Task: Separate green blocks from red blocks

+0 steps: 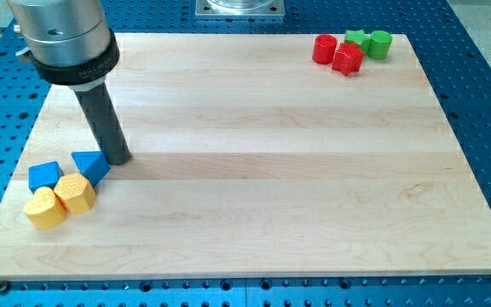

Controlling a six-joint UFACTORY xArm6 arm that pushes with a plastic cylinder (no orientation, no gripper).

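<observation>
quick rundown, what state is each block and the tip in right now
tip: down on the board, touching the blue triangle's right side
blue triangle: against the tip, beside the blue cube
blue cube: above the yellow blocks
yellow blocks: two, side by side
red cylinder: beside the red star
red star: touching the green star
green star: next to the green cylinder
green cylinder: unseparated

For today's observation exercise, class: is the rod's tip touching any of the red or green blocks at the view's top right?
No. My tip sits by the blue triangular block at the view's left, far from that cluster.
</observation>
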